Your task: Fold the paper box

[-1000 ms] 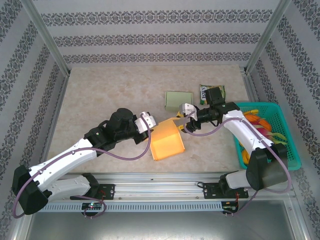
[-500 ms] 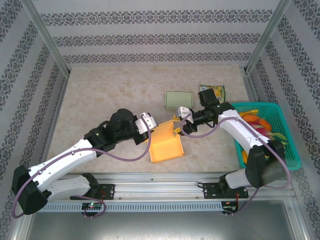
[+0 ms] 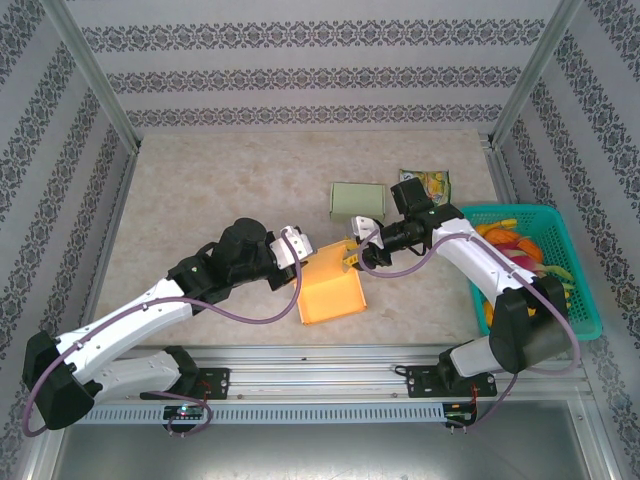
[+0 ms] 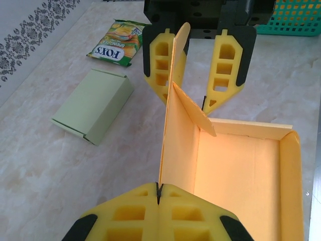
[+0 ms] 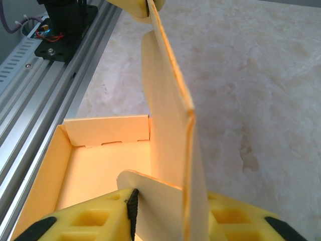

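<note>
Since a second ago the right gripper (image 3: 352,252) has slid in over the far end of the orange paper box (image 3: 330,292), and its jaws have narrowed. From above, the box lies near the front rail between that gripper and the left gripper (image 3: 305,248). Bare table (image 3: 230,190) opens to the left, and a green carton (image 3: 357,199) sits just behind. At the left wrist, the left gripper is clamped on the box's upright side wall, while the right fingers (image 4: 230,65) straddle the wall's far end, apart. At the right wrist, the wall stands between the fingers, perhaps touching one.
</note>
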Available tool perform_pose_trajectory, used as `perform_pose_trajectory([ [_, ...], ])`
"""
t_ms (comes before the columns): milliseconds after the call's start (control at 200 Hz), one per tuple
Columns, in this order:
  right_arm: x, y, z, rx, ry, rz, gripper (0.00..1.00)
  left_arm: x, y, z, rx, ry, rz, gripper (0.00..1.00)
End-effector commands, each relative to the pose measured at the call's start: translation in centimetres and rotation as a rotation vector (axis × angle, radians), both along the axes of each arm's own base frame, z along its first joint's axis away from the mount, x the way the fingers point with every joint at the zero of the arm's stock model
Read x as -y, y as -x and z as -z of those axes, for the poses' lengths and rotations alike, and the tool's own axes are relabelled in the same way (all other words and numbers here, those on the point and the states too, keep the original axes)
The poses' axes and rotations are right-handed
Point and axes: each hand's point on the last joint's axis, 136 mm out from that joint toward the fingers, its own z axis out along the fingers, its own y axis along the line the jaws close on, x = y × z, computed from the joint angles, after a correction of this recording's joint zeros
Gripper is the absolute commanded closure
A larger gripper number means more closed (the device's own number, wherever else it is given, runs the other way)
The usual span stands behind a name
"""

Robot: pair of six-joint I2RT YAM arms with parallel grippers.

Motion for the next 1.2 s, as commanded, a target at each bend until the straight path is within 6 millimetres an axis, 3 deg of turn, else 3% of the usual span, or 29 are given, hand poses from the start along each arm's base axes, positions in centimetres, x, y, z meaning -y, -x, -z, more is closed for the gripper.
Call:
perform_pose_trajectory([
  [0, -1.3, 1.0, -1.4, -0.013, -0.077, -0.073, 0.71, 1.1, 0.6, -2.0, 0.056, 0.065, 0.042, 1.00],
  [240, -1.3, 1.0, -0.9, -0.014, -0.071, -0.073, 0.78, 1.0, 0.8, -2.2, 0.063, 0.068, 0.041, 1.00],
  [445, -1.2, 0.1, -0.5, -0.004, -0.052, -0.029, 1.00, 0.8, 0.9, -2.3, 0.066, 0.075, 0.032, 1.00],
  [605, -1.0, -0.3, -0.3, -0.005, -0.067, -0.005, 1.00, 0.4, 0.3, -2.6, 0.070, 0.094, -0.019, 0.95],
  [714, -0.8, -0.5, -0.2, -0.005, -0.083, 0.017, 1.00, -0.3, -0.1, -3.4, 0.077, 0.141, -0.083, 0.85],
  [849, -0.8, -1.5, 0.3, 0.021, -0.086, 0.099, 1.00, -2.0, -0.6, -5.1, 0.086, 0.268, -0.206, 0.62],
  [1009, -0.6, -3.4, -0.1, 0.047, -0.104, 0.288, 1.00, -5.1, -0.7, -6.1, 0.030, 0.442, -0.390, 0.48],
  [1114, 0.9, -6.4, -0.8, 0.021, -0.124, 0.584, 1.00, -8.0, -0.8, -5.4, -0.036, 0.521, -0.555, 0.43],
  [1199, 2.8, -7.7, -1.0, -0.012, -0.130, 0.785, 1.00, -10.2, -0.7, -4.0, -0.101, 0.560, -0.692, 0.39],
])
